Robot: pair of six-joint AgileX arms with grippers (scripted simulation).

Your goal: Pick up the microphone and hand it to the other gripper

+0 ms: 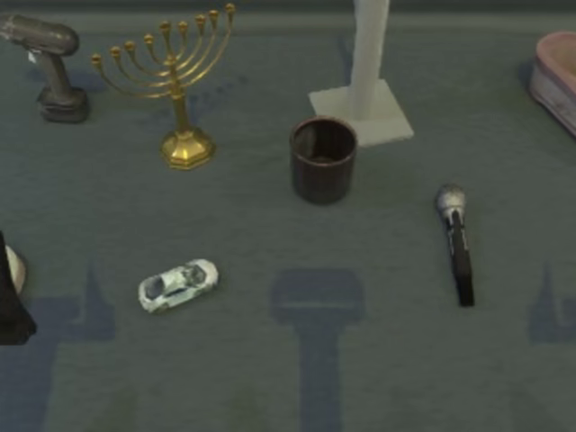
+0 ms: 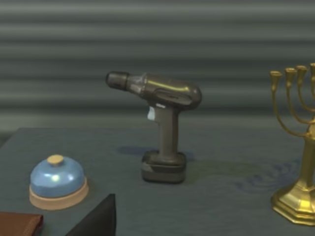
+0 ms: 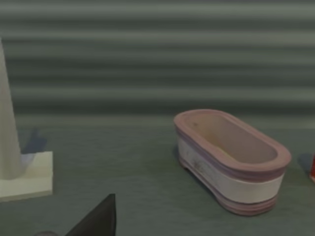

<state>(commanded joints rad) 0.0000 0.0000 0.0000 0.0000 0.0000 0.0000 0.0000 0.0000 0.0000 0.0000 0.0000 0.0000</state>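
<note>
- Top view: my table (image 1: 378, 378) carries, roughly from far to near, a white stand (image 1: 364, 85), a pink tub (image 1: 556, 76) at the right edge, a grey power drill (image 1: 49, 63), a gold menorah (image 1: 180, 90), a dark cup (image 1: 322, 159), the microphone (image 1: 455, 243) and a toy car (image 1: 178, 285).
- The microphone lies flat on the right half, well apart from the cup, mesh head toward the far edge, black handle toward the near edge.
- My right arm is nearer, so I judge it should do the pick. Neither gripper shows from above; only a dark part of my left arm (image 1: 11, 306) sits at the left edge.
- Each wrist view shows just one dark finger tip: left (image 2: 101, 219), right (image 3: 101, 219). I cannot tell how wide either gripper stands.
- Recommended grasp: descend over the handle, jaws across its width, near the lower end, leaving the head end free for the other gripper.
- Risk, judged: the round handle may roll if one finger touches first.
</note>
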